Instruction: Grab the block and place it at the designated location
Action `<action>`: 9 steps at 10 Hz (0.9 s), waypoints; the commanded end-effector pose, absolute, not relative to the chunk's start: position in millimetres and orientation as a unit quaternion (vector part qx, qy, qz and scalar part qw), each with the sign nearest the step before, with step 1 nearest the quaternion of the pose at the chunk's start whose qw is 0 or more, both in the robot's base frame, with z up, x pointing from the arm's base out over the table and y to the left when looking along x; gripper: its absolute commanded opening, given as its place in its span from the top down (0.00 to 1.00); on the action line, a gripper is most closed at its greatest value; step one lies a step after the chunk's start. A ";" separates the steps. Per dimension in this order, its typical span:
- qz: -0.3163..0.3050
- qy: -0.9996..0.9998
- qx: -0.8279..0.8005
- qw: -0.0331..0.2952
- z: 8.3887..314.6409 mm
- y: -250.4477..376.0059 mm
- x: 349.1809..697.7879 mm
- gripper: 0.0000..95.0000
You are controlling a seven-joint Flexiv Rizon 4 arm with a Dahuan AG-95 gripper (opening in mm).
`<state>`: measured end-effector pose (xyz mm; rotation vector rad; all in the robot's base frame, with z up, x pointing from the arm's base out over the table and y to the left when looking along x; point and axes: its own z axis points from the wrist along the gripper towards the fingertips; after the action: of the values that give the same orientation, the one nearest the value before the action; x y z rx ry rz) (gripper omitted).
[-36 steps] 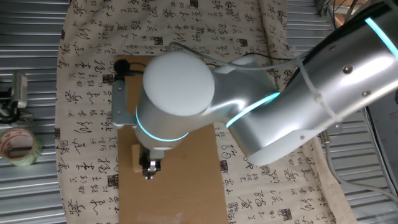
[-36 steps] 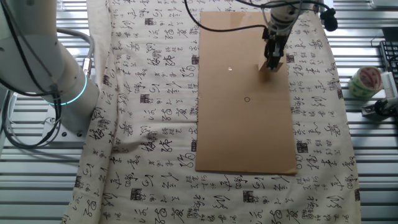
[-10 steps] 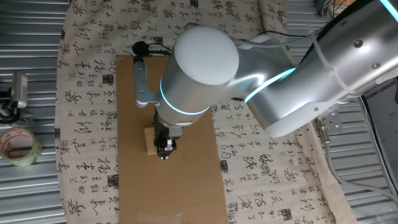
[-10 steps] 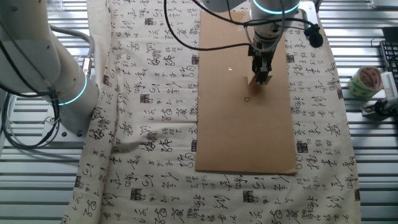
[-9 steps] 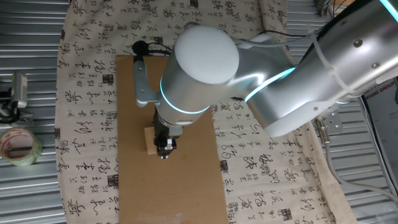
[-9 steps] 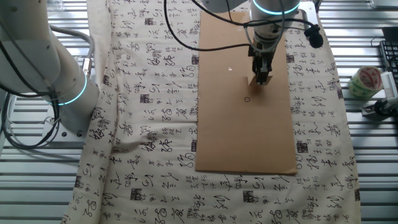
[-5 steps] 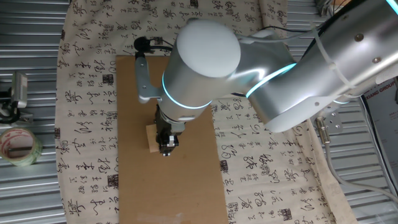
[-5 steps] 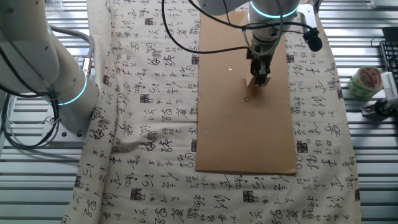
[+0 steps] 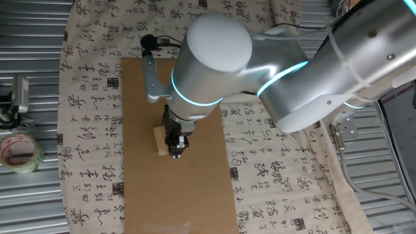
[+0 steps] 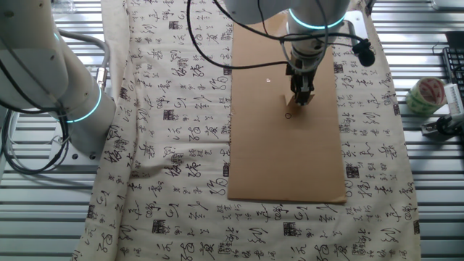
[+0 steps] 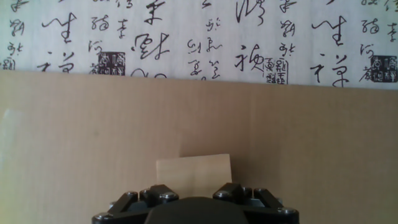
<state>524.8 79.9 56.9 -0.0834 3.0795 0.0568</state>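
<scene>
The block (image 9: 160, 140) is a small pale tan wooden cube held between the fingers of my gripper (image 9: 175, 151), just above the brown cardboard sheet (image 9: 195, 195). In the other fixed view the gripper (image 10: 299, 100) holds the block (image 10: 293, 99) just up and to the right of the designated location (image 10: 288, 115), a tiny black ring drawn on the sheet. In the hand view the block (image 11: 194, 173) sits right in front of the gripper (image 11: 194, 194). The ring does not show in the hand view.
A patterned cloth (image 10: 174, 109) covers the table under the cardboard sheet (image 10: 290, 167). A clear tape roll (image 9: 19, 153) lies off the cloth on the metal slats, also seen in the other fixed view (image 10: 426, 94). The arm's large body (image 9: 214, 65) hides the sheet's middle.
The gripper has carried the block across the cardboard sheet, from the sheet's far edge towards the black ring, and now stands close beside it.
</scene>
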 end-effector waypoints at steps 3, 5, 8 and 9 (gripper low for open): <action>0.022 0.999 0.019 0.035 56.6 77.2 524.9 1.00; 0.021 0.999 0.027 0.034 57.9 73.7 522.8 1.00; 0.026 0.998 0.035 0.036 61.9 64.3 516.9 1.00; 0.026 0.998 0.035 0.035 63.4 61.6 515.3 1.00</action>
<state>513.9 59.4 65.2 0.1090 3.0673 0.0770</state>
